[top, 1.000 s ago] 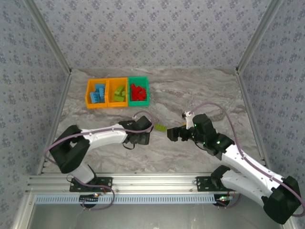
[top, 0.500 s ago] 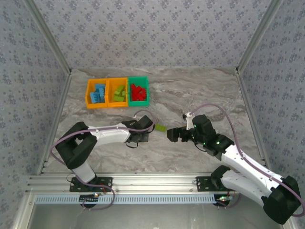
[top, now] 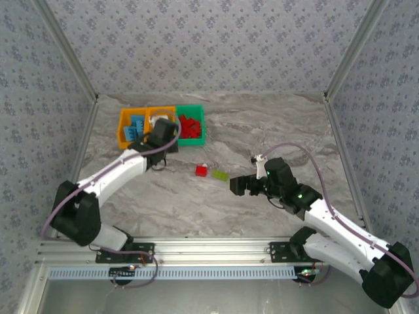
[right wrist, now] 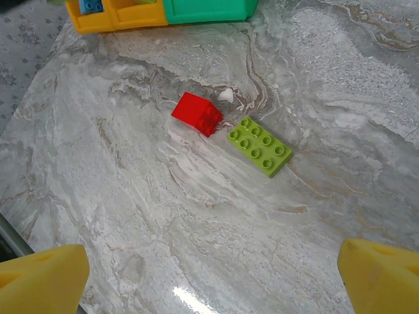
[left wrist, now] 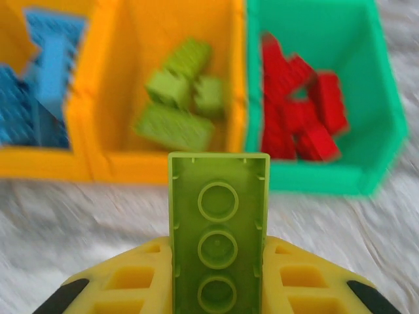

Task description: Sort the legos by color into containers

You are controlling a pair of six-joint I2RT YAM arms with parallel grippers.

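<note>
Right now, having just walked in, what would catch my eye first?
The lime green brick pinched in the left fingers near the three joined bins of sorted bricks at the far left of the table. Then a red brick and a second lime brick lying loose mid-table.

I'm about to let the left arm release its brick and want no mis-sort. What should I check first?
1. Left end effector shut on held lime brick: ok.
2. Brick lined up with middle orange bin, which holds lime bricks: ok.
3. Brick past that bin's near rim: cannot tell.
4. Right end effector open, far from that bin: ok.
5. Table fully sorted: not ok; red brick and loose lime brick lie there.
</note>
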